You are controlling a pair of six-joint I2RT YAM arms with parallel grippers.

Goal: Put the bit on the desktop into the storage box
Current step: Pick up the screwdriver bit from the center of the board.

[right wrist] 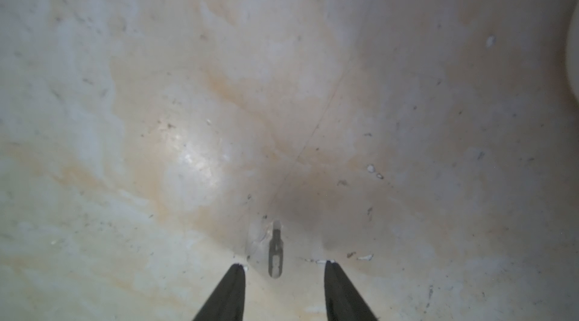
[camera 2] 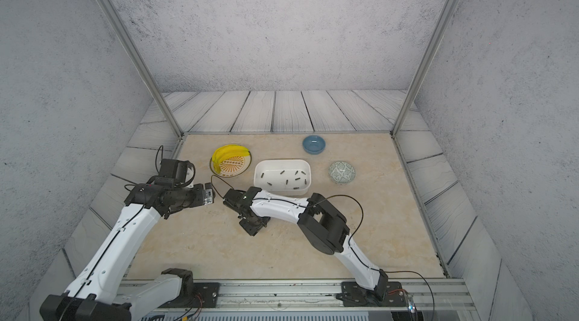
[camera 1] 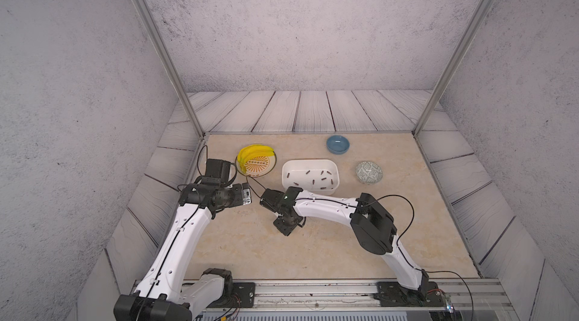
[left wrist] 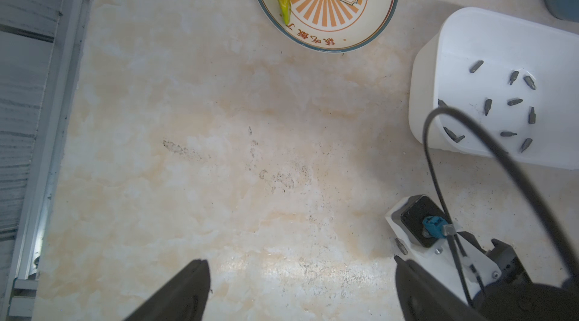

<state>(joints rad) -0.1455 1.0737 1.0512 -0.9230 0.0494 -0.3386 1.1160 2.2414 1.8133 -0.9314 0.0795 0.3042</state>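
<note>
Right wrist view, and there's the bit, flat on the counter, lying lengthwise between the right gripper tips. The jaws are half-spread either side of it, not touching it. In a top view that arm points down mid-counter, on the near side of the box, apart from it. Other bits lie scattered inside the box. Left gripper hangs over bare counter toward the left edge, jaws wide, holding nothing.

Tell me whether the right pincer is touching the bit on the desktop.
Apart. The right wrist view shows the bit lying between the fingers of the right pincer, with bare desktop visible on both sides of it.
</note>
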